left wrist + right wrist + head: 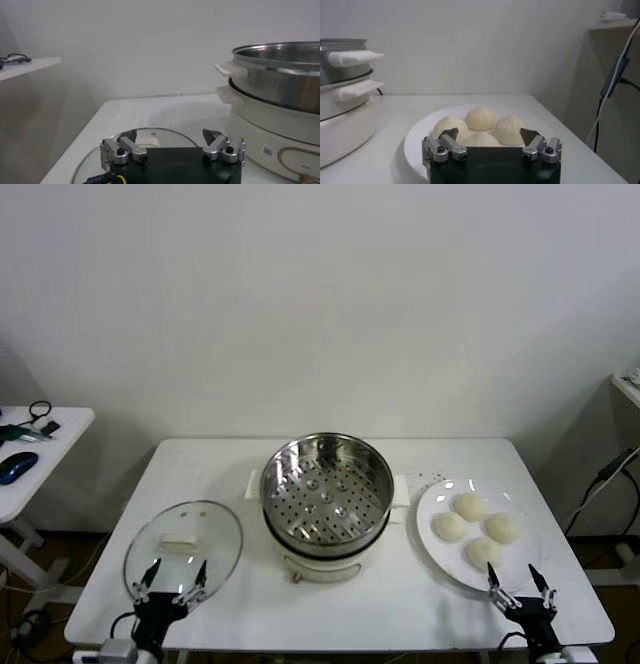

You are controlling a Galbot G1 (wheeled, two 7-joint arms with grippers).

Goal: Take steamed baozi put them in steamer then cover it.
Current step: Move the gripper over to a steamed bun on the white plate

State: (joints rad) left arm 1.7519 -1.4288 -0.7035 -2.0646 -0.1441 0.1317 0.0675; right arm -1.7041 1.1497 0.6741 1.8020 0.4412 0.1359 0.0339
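Observation:
Several cream-white baozi [475, 529] lie on a flat white plate [431, 514] at the table's right; they also show in the right wrist view [480, 118]. The shiny steel steamer [326, 489] stands uncovered on its white base at the table's middle, its perforated tray bare; it also shows in the left wrist view [280, 82]. Its glass lid [184, 549] lies flat at the front left. My right gripper [516, 586] is open and empty, just in front of the plate. My left gripper [172, 583] is open and empty at the lid's near edge.
The white table [330, 614] ends close behind both grippers. A side table [30, 454] with a blue mouse and cables stands at the far left. A shelf edge and a hanging cable [605, 474] are at the far right.

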